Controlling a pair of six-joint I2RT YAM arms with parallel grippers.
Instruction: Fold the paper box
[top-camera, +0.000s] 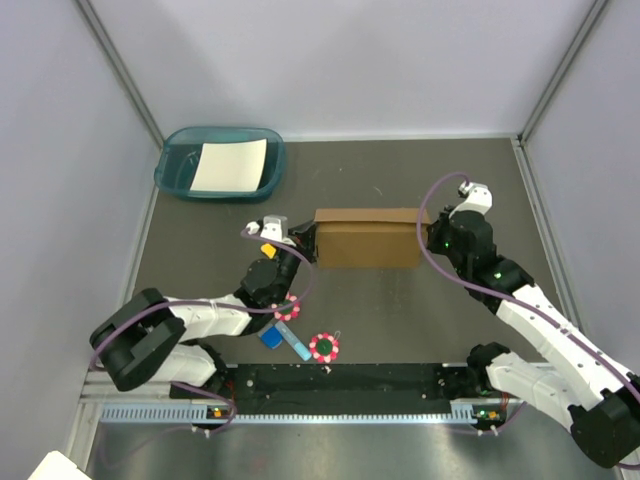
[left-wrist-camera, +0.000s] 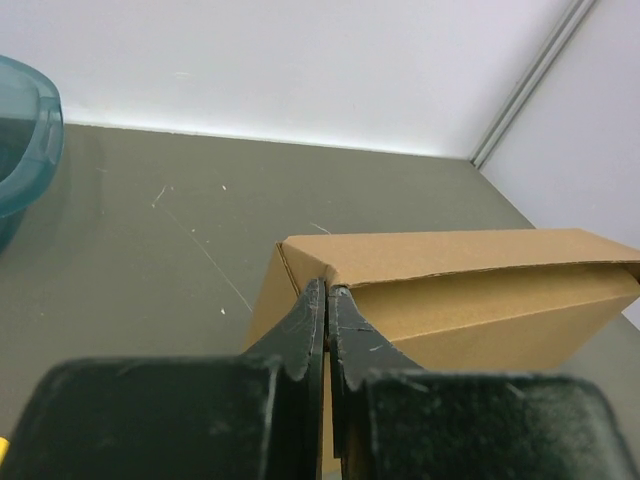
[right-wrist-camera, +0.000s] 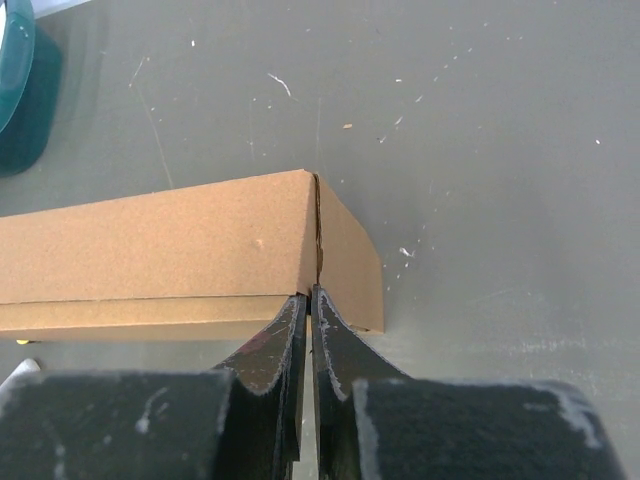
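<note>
The paper box (top-camera: 365, 240) lies folded into a closed brown cardboard block in the middle of the table. My left gripper (top-camera: 302, 240) is shut, its tips against the box's left end. In the left wrist view the shut tips (left-wrist-camera: 327, 290) touch the near top corner of the box (left-wrist-camera: 470, 300), with nothing visibly held. My right gripper (top-camera: 428, 240) is shut at the box's right end. In the right wrist view its tips (right-wrist-camera: 309, 293) meet the seam at the corner of the box (right-wrist-camera: 150, 240).
A teal tray (top-camera: 170, 170) holding a white sheet (top-camera: 230, 165) stands at the back left. Near the left arm lie a red-and-white round piece (top-camera: 323, 346), a blue piece (top-camera: 270, 337) and a yellow piece (top-camera: 268, 247). A black rail (top-camera: 340, 380) runs along the front edge.
</note>
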